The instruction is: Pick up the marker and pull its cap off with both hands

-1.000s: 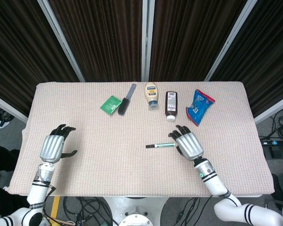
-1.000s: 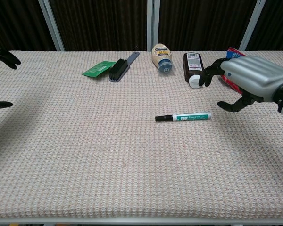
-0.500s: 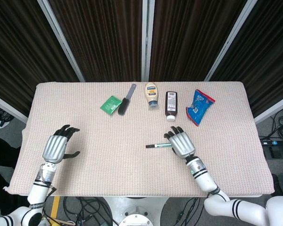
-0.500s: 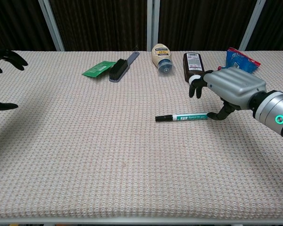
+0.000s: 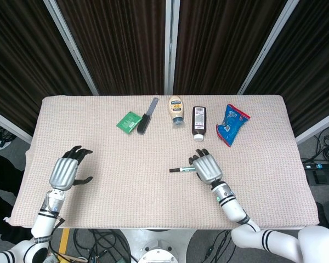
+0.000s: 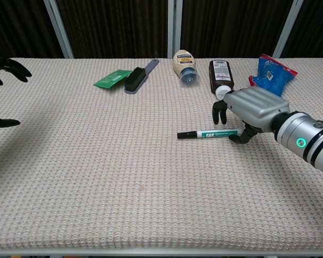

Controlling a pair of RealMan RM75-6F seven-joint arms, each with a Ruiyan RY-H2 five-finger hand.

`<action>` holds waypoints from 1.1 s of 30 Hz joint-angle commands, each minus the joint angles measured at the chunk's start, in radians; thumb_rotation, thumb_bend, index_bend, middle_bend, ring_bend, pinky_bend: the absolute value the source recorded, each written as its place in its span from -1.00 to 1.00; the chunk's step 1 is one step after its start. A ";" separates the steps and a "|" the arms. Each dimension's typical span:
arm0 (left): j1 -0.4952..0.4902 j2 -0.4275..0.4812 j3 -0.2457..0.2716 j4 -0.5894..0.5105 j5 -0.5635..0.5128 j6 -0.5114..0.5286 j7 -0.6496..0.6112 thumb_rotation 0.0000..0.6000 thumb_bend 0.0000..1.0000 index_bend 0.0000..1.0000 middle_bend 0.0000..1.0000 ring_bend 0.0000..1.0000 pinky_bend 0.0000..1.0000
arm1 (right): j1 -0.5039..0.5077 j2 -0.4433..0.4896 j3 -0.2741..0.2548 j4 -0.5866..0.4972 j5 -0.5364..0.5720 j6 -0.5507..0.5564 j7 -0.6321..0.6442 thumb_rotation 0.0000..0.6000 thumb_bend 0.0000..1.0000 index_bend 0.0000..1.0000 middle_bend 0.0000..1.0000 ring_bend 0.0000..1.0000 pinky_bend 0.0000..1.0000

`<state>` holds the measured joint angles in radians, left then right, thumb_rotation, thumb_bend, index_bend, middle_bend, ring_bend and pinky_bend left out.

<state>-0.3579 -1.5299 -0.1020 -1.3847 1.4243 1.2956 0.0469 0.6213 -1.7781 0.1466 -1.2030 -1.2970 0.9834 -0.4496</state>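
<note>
The marker (image 5: 181,170) (image 6: 207,133) lies flat on the table mat, white and green barrel to the right, black cap at its left end. My right hand (image 5: 207,167) (image 6: 251,109) hovers low over the barrel's right end. Its fingers (image 6: 219,112) curl down on the far side and its thumb (image 6: 242,135) reaches down on the near side, so the barrel end sits between them. The marker still rests on the mat. My left hand (image 5: 66,171) is far off at the left with spread fingers (image 6: 8,65), holding nothing.
Along the far edge of the table (image 5: 98,148) lie a green card (image 5: 129,121) (image 6: 113,78), a dark brush (image 5: 147,116) (image 6: 137,78), a mayonnaise bottle (image 5: 176,109) (image 6: 184,64), a brown bottle (image 5: 198,121) (image 6: 220,78) and a blue snack bag (image 5: 232,123) (image 6: 272,72).
My right hand has moved left and lower, from beside the marker's right end to straddling it. The marker has not moved. The left hand has barely shifted.
</note>
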 commanded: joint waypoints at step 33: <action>-0.005 -0.009 0.011 0.015 -0.002 -0.017 -0.011 1.00 -0.96 -0.50 -0.48 -0.73 -0.43 | 0.018 -0.045 -0.004 0.055 0.033 0.007 -0.007 1.00 -0.56 0.10 0.03 -0.51 -0.58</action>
<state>-0.3631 -1.5392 -0.0915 -1.3702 1.4224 1.2789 0.0356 0.6391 -1.8230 0.1426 -1.1475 -1.2639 0.9897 -0.4575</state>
